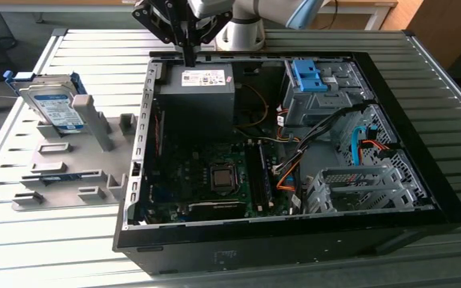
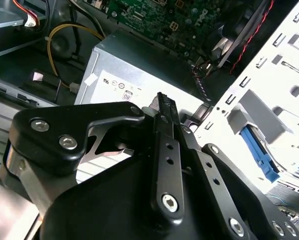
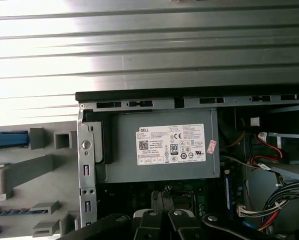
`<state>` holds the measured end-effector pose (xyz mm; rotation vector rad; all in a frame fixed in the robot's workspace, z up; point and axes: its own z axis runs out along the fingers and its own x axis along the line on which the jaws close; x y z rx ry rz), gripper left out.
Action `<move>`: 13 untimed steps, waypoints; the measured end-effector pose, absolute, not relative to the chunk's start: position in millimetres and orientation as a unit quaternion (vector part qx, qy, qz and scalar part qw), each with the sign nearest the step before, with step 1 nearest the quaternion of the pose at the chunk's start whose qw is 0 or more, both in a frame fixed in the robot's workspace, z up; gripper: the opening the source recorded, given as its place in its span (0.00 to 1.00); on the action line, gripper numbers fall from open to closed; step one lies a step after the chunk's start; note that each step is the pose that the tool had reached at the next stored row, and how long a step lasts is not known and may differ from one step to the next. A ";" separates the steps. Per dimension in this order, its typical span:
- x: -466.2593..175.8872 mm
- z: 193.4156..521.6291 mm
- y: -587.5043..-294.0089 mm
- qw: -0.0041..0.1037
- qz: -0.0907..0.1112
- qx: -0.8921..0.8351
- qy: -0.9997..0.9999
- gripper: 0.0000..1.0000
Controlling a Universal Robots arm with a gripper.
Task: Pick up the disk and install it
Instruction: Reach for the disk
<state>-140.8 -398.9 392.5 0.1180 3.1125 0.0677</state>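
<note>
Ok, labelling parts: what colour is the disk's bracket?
Blue: the bracket framing the disk, best in the exterior view.

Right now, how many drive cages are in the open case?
2. One cage sits under the blue clip at the far side of the case; the other is nearer, both on the exterior view's right. Cables may hide more.

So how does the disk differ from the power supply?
The disk stands on edge in a holder outside the case; the power supply sits inside it. The disk is smaller and blue-framed; the power supply is plain grey. Both carry a label.
</note>
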 end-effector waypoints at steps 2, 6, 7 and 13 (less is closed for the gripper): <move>-141.4 392.4 -398.9 0.013 0.022 0.038 0.999 0.11; -142.4 392.3 -398.9 0.013 0.022 0.038 0.999 0.11; -142.8 392.3 -398.9 0.013 0.022 0.038 0.999 0.11; -144.3 392.1 -398.9 0.013 0.022 0.038 0.999 0.11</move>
